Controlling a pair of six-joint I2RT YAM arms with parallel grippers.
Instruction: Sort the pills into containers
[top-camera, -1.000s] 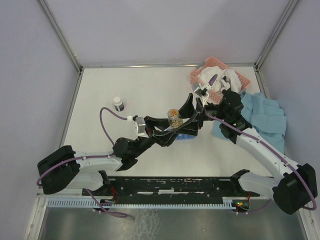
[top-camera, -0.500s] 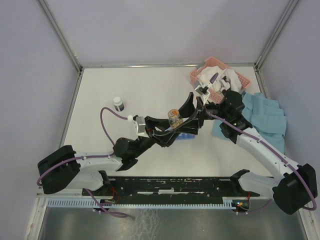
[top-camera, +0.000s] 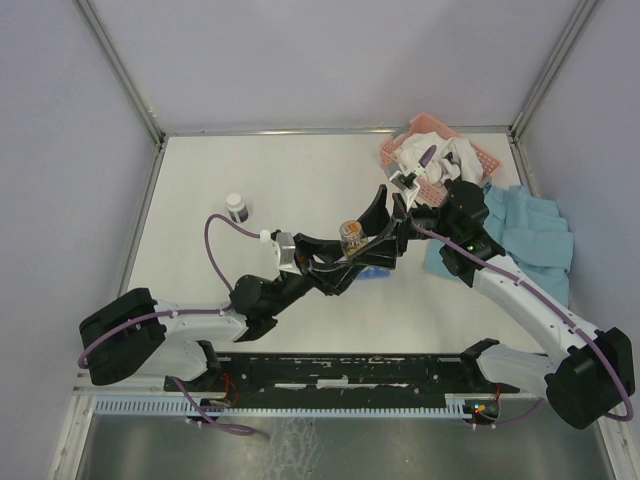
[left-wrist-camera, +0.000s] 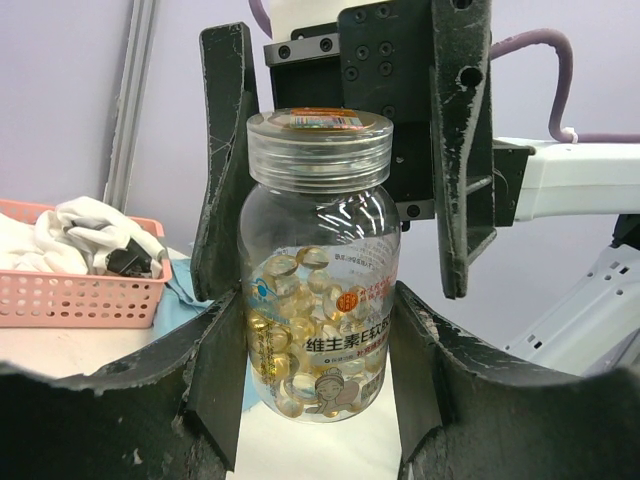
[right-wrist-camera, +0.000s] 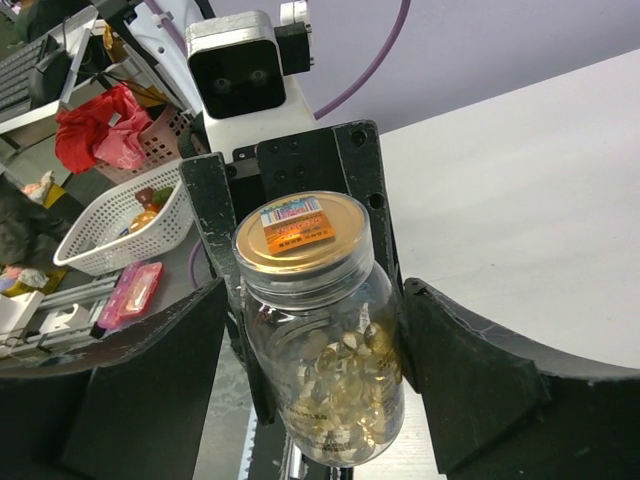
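Left tool (left-wrist-camera: 318, 330) clamps pill bottle (left-wrist-camera: 318, 250) body, judged rigid and slick; right tool (right-wrist-camera: 315, 300) gapes astride it. Recommend gripping cap (right-wrist-camera: 298, 235).

My left white-and-black arm (top-camera: 190, 325) stretches forward and to the right. Its black two-finger gripper (left-wrist-camera: 318, 335) is clamped on a clear lidded bottle (left-wrist-camera: 318, 260). My right white-and-black arm (top-camera: 520, 295) bends inward to meet it. Its black two-finger gripper (right-wrist-camera: 318, 310) faces the left one, fingers spread around the bottle's lid end, with a gap on one side.
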